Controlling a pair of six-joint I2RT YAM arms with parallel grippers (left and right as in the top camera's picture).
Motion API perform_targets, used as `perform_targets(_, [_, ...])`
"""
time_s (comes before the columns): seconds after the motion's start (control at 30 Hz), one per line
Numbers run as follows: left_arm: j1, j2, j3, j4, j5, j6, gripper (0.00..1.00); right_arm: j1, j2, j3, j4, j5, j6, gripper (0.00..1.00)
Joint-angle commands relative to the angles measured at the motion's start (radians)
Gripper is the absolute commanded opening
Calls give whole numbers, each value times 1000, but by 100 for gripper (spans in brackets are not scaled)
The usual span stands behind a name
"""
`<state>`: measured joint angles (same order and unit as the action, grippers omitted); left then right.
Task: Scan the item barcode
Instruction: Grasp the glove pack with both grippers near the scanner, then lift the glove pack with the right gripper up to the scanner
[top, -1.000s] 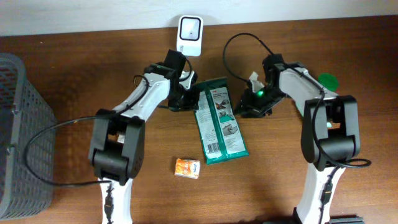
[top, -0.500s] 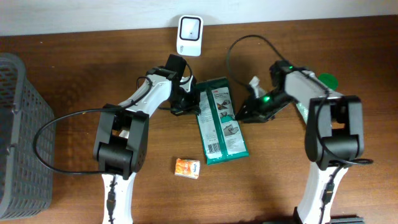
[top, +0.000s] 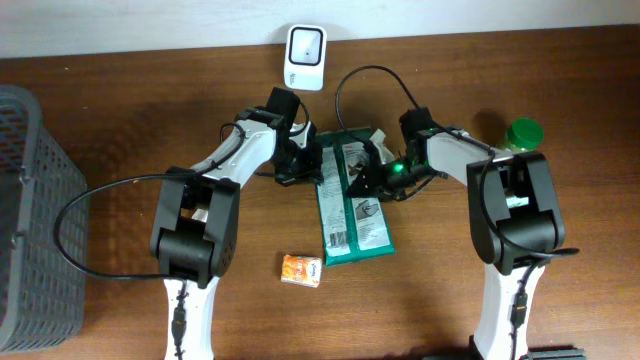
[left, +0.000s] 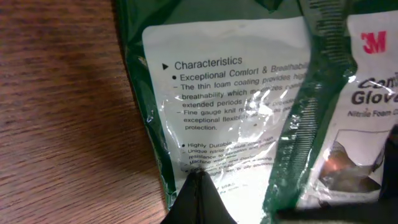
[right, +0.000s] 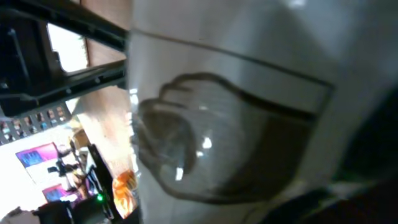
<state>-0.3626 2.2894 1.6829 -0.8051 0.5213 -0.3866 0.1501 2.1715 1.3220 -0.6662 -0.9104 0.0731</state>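
Right arm has swung in from the right since a second ago. Its wrist was beside the green plastic glove pack and is now over the pack's upper right part. Left arm sits where it did half a second ago, at the pack's upper left edge. Pack's near end has shifted slightly left.

Surroundings:
- white scanner is at the far edge, just beyond the pack's far end
- small orange box lies on the brown wooden worktop, near the pack's near left corner but apart from it
- grey wire basket is at the far left, well apart
- green round cap is right of the right arm
- black cable loops above the pack between scanner and right arm
- both wrists cover the pack's upper third in the overhead view

Pose:
- both arms reach forward and fold inward, wrists facing each other across the pack
- left jaws are fully closed, tips together on the pack's film near its left edge; cannot tell whether any film is nipped between them
- right jaws: slightly open; cannot tell whether they grip anything
- right wrist view is blurred, filled by the pack's glove picture

Pack:
- flat on the worktop, mid-table between the arms, printed face up
- long axis runs far to near, with the near end tilted slightly right
- far end points toward the scanner
- white label panel faces up on the left half
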Motion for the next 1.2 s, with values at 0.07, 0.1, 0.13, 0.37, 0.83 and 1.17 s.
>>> perform_targets(0.07, [2, 58, 1, -16, -35, 59, 0, -8, 20, -14, 35, -22, -6, 4])
perform_targets(0.1, [7, 48, 12, -28, -34, 90, 0, -8, 15, -14, 43, -32, -8, 4])
perform_targets(0.13, [13, 36, 24, -42, -35, 111, 0, -8, 10, -14, 48, -37, -8, 4])
perform_targets(0.37, [120, -200, 163, -183, -50, 183, 0, -14, -174, -7, 26, -37, -3, 4])
perform_targets(0.83, [253, -587, 180, -403, -444, 224, 13, -169, -741, -7, 55, -209, 300, 4])
perform_targets(1.17, [345, -587, 180, -416, -529, 224, 82, -147, -816, -8, 94, 148, 298, 4])
